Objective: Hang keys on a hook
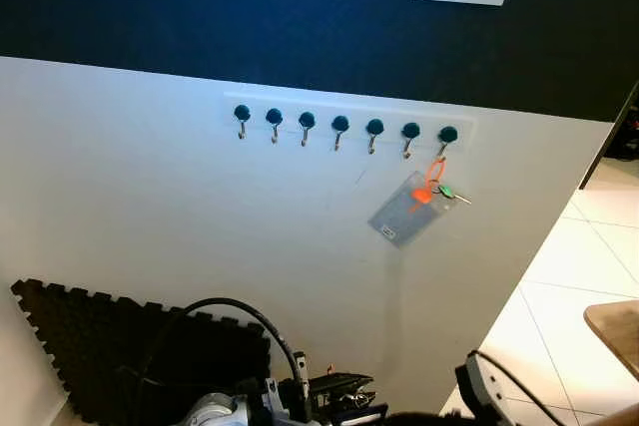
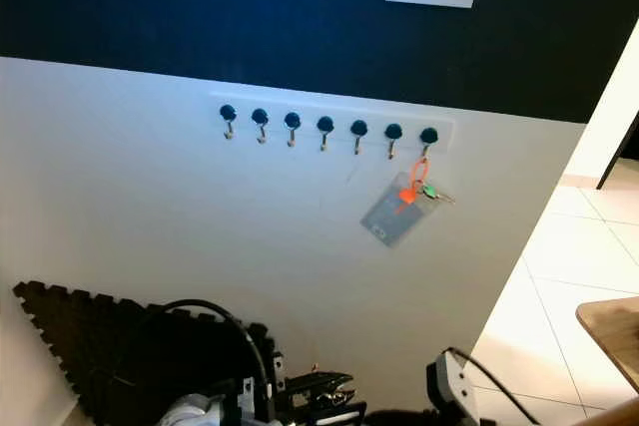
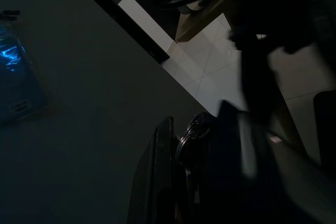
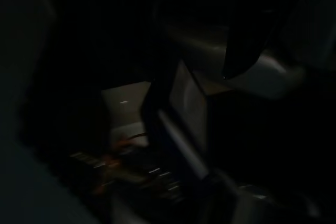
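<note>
The keys [image 1: 439, 190] hang from the rightmost of 7 hooks [image 1: 446, 137] on the wall rail, orange tag and card pouch [image 1: 407, 209] dangling below. Both arms sit low, well beneath them; the left gripper [image 1: 344, 391] is nearer the rail's middle. I can't tell how either's fingers stand.

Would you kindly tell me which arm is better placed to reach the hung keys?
Right, probably: the orange-tagged keys hang on the rightmost metal hook, above the right arm; both arms sit low.
</note>
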Robot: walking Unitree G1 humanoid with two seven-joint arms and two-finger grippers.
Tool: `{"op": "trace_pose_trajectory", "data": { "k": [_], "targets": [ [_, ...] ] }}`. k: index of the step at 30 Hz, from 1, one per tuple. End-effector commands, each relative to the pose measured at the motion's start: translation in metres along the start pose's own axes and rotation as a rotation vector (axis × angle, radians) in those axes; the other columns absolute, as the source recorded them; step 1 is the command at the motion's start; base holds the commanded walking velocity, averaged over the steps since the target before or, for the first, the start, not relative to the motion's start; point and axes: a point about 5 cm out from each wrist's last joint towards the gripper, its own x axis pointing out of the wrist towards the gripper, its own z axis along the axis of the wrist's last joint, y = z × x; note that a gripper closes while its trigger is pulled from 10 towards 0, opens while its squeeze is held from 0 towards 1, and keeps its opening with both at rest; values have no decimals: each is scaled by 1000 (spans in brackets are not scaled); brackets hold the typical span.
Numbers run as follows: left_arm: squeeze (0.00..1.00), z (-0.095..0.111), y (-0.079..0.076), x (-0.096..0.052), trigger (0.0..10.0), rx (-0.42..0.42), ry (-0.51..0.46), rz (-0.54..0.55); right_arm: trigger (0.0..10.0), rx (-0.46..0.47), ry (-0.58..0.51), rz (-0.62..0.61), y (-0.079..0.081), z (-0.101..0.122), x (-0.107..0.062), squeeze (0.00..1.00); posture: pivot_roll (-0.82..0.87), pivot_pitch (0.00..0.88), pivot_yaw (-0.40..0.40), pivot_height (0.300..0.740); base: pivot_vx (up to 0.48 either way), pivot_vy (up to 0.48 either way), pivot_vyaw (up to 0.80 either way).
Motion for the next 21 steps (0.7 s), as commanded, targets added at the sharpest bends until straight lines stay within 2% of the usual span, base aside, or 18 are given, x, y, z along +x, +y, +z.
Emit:
{"op": "trace_pose_trajectory", "data": {
  "k": [1,2,4,5,6,8,9,16,21],
  "targets": [
    [0,2,-3,5,10000,1,-19,-10,10000,4,-4,33,4,1,1,0,49,75,-67,740,0,0,0],
    [0,2,-3,6,10000,1,-20,-10,8157,5,-9,34,5,1,3,0,48,76,-64,740,0,0,0],
    [0,2,-3,6,10000,1,-21,-10,8157,5,-12,33,5,1,3,0,48,76,-64,740,0,0,0],
    [0,2,-3,6,10000,0,-21,-10,4706,5,-16,33,5,1,4,0,48,76,-64,740,0,0,0],
    [0,2,-3,6,10000,0,-22,-10,3804,8,-20,34,5,1,4,0,48,77,-63,740,0,0,0],
    [0,2,-3,7,10000,0,-22,-10,3843,9,-25,32,5,2,5,0,50,77,-64,740,0,0,0],
    [0,2,-3,7,10000,-1,-21,-9,9765,10,-31,24,4,3,5,0,50,77,-64,740,0,0,0],
    [0,2,-1,7,10000,-3,-18,1,10000,23,-58,-30,1,6,3,0,51,75,-64,740,0,0,0],
    [0,2,-1,7,10000,-4,-17,11,10000,67,-80,-47,2,6,1,0,52,72,-64,740,0,0,0]
  ]
}}
